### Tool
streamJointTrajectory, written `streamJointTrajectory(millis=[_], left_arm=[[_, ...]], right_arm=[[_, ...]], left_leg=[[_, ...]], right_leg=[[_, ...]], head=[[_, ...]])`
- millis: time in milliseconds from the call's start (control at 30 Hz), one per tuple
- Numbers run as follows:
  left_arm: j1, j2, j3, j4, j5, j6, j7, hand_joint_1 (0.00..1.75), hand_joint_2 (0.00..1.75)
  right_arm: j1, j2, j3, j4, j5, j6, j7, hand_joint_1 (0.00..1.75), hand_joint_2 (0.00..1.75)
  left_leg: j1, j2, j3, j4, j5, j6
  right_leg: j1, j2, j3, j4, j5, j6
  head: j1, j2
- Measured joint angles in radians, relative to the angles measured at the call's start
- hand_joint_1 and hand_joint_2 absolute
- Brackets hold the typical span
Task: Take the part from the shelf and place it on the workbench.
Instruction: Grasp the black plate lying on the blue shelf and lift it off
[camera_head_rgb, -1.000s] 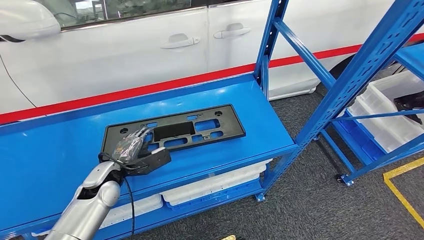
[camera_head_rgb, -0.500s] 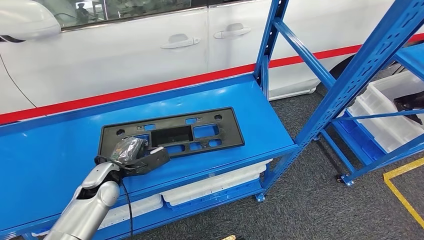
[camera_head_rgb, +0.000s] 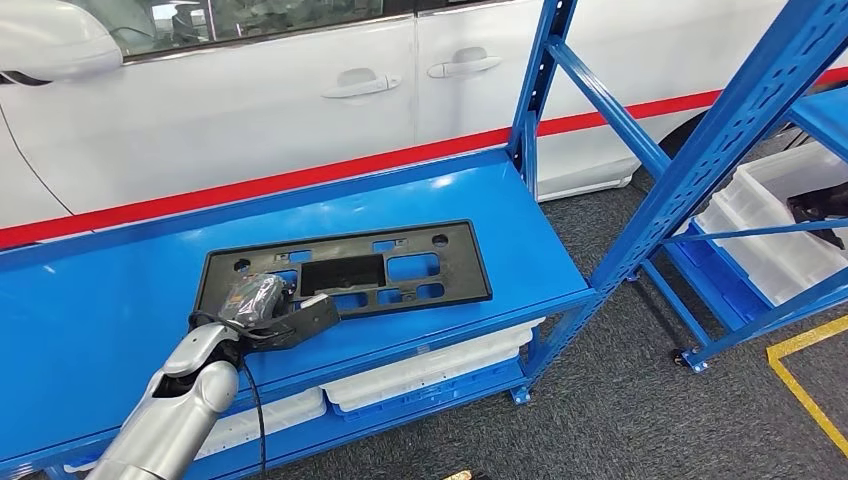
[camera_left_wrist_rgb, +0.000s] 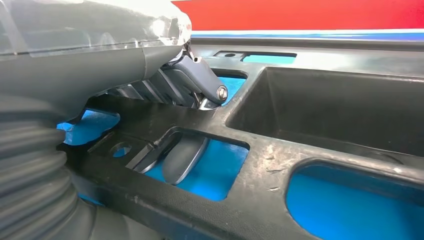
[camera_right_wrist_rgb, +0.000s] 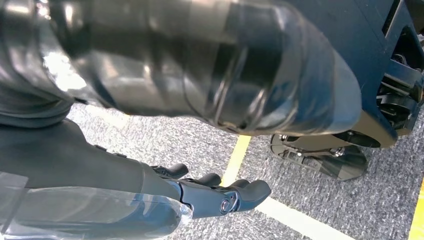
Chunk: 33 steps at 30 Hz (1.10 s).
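Parts number just one: a single flat black plastic plate-holder frame (camera_head_rgb: 350, 268), rectangular, pierced by several rectangular cut-outs and small round holes, with a deeper recessed pocket near its middle. It lies flat on the glossy blue metal shelf surface (camera_head_rgb: 100, 300), its long axis running left to right along the shelf and rising slightly toward the far right corner, blue showing through every opening. The left wrist view shows scuffed, dusty ribs between the cut-outs. One robot hand is at the part: the left hand (camera_head_rgb: 262, 305) grips the frame's near left end, dark fingers (camera_left_wrist_rgb: 195, 82) curled over the top and the thick grey thumb (camera_left_wrist_rgb: 185, 157) showing through a cut-out from beneath. The right hand (camera_right_wrist_rgb: 215, 192) hangs over grey carpet, fingers loosely curled inward, holding nothing.
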Motion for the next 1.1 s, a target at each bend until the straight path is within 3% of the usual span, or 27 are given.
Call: streamJointTrajectory(millis=[367, 467, 667, 867, 1100], left_arm=[[0.005, 0.002, 0.0, 0.002, -0.021, 0.025, -0.003, 1.75, 1.75], [0.019, 0.007, 0.0, -0.01, -0.067, 0.064, 0.035, 1.75, 1.75], [0.1, 0.061, 0.0, -0.175, -0.298, 0.094, 0.166, 1.75, 1.75], [0.119, 0.108, 0.005, -0.299, -0.368, 0.076, 0.177, 1.75, 1.75], [0.125, 0.129, 0.009, -0.353, -0.379, 0.074, 0.178, 1.75, 1.75]], right_arm=[[-0.001, 0.0, 0.001, 0.0, 0.0, 0.0, 0.0, 0.0, 0.0], [0.0, 0.0, 0.001, 0.0, -0.007, -0.005, -0.003, 0.0, 0.0], [0.009, 0.0, 0.001, 0.0, -0.028, -0.014, -0.018, 0.0, 0.0], [0.009, 0.0, 0.001, 0.0, -0.037, -0.005, -0.03, 0.0, 0.0], [0.009, 0.0, 0.001, 0.0, -0.038, -0.005, -0.031, 0.0, 0.0]], left_leg=[[0.0, 0.0, 0.0, 0.0, 0.0, 0.0], [0.0, 0.0, 0.0, 0.0, 0.0, 0.0], [0.0, 0.0, -0.001, 0.0, 0.0, 0.0], [0.0, 0.0, -0.003, 0.0, 0.0, 0.0], [0.0, 0.0, -0.003, 0.0, 0.0, 0.0]], right_leg=[[0.0, 0.0, 0.0, 0.0, 0.0, 0.0], [0.0, 0.0, 0.0, 0.0, 0.0, 0.0], [0.0, 0.0, -0.002, 0.0, 0.0, 0.0], [0.0, 0.0, -0.003, 0.0, 0.0, 0.0], [0.0, 0.0, -0.003, 0.0, 0.0, 0.0]], head=[[0.0, 0.0], [0.0, 0.0], [0.0, 0.0], [0.0, 0.0], [0.0, 0.0]])
